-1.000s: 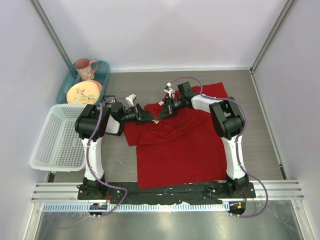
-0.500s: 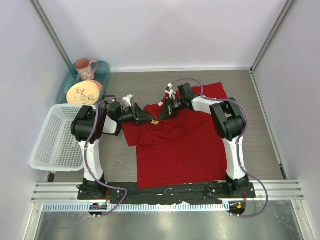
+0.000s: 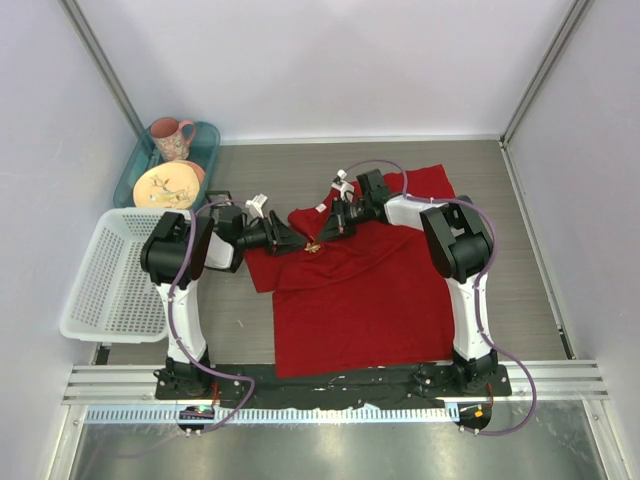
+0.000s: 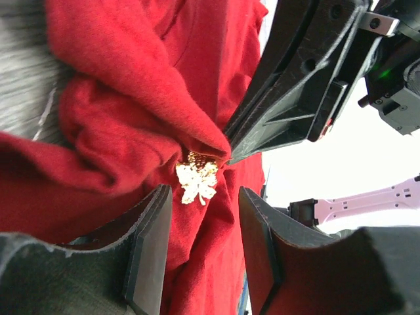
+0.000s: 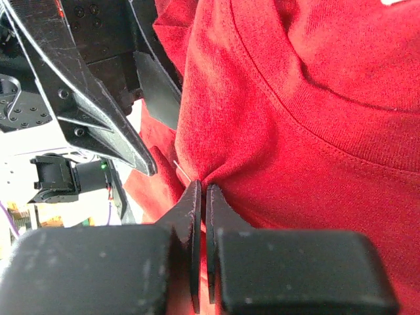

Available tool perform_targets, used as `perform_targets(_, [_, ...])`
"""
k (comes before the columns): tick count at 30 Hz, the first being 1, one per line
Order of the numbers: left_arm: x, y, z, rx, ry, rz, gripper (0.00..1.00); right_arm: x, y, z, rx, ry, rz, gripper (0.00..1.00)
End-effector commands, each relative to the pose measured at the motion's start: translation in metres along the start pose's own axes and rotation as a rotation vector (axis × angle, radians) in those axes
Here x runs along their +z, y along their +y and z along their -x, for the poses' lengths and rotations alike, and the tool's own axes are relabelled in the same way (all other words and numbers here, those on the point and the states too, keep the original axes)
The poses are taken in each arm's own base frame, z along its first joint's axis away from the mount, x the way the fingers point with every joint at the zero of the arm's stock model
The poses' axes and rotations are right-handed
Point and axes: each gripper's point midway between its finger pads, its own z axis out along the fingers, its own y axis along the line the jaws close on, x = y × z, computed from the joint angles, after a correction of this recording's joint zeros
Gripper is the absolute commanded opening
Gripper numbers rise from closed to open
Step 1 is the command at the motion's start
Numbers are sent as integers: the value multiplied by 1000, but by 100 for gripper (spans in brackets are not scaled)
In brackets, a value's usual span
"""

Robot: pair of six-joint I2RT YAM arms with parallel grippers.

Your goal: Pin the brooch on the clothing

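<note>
My left gripper (image 4: 205, 195) stands partly open and holds nothing, and the brooch (image 4: 197, 177) sits just off its tips on a bunched fold of the shirt (image 4: 118, 131). My right gripper (image 5: 202, 191) is closed tight, pinching that fold right beside the brooch. Both forearms lie low and turn inward, meeting nose to nose at the shirt's 11 o'clock. A white basket (image 3: 110, 290) sits at the table's 9 o'clock. At 10 o'clock a teal tray (image 3: 210, 135) holds a pink mug (image 3: 172, 137) and a plate (image 3: 165, 185)
</note>
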Motion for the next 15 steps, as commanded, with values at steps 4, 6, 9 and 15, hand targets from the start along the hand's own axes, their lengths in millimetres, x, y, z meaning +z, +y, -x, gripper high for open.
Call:
perform_targets(4, [3, 3, -12, -59, 30, 74, 49, -14, 27, 19, -82, -74, 20, 1])
perform_targets(6, [2, 4, -18, -86, 42, 90, 49, -14, 27, 19, -74, -78, 21, 1])
perform_targets(9, [0, 3, -20, -114, 41, 99, 49, -14, 28, 22, -78, -97, 25, 1])
perform_targets(15, [5, 3, -20, -161, 44, 94, 48, -14, 31, 25, -79, -110, 38, 1])
